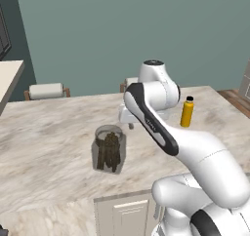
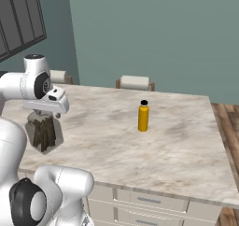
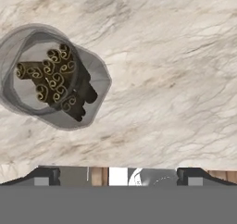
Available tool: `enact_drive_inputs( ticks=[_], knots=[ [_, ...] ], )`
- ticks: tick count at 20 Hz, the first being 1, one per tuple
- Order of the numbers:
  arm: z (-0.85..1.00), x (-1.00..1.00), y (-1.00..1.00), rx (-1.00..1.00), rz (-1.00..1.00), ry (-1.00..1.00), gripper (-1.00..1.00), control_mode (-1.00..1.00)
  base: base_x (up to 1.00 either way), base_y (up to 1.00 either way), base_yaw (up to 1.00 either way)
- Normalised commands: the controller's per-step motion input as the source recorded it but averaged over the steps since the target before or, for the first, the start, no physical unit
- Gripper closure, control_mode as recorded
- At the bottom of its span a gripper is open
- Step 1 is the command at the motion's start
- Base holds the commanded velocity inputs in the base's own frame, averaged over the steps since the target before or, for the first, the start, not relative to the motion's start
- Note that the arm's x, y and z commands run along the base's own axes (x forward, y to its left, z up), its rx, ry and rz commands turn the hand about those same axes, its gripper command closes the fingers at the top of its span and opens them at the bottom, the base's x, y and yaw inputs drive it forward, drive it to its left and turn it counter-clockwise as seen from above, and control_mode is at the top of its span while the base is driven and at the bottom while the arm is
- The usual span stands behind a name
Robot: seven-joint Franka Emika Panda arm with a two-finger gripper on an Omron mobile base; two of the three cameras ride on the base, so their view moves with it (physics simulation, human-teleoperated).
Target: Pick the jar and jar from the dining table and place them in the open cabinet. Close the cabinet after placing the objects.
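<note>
Left base view: big jar (image 1: 108, 148) of brown sticks stands upright on the dining table (image 1: 44, 132), nr the front edge. Arm reaches over the table just to the jar's right; hand sits above table level, not touching the jar. Yellow bottle (image 1: 187, 111) stands well apart, further right.

Right base view: same jar (image 2: 44, 130) sits partly behind the robot's hand, below it. Bottle (image 2: 143, 116) mid-table, apart from both. Table (image 2: 177, 145) top otherwise bare around the jar.

Hand view: camera looks straight down. Jar (image 3: 51, 82) is in the upper left, off the gripper line; stick ends visible through its mouth. Gripper (image 3: 118, 174) fingertips stand wide apart at the bottom, nothing between them.

Assessment: step in hand is approach to the jar, pick not yet made. Recommend shifting the hand sideways till jar is centred between the fingers, then descending vertically w/ jaws kept wide. Jar is broad, so clearance is likely tight; clipping the rim could tip it.
</note>
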Motion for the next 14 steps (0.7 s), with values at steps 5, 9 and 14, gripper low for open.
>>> enact_drive_inputs(
  ticks=[5,9,14],
  knots=[
    [-0.14,0.12,0.04,0.0,0.0,0.02,-1.0,-1.0,0.0,0.0,0.0],
    [-0.11,0.05,0.09,0.0,0.0,0.02,-1.0,-1.0,0.0,0.0,0.0],
    [-0.11,0.01,0.1,0.0,0.0,0.04,-1.0,-1.0,0.0,0.0,0.0]
  ],
)
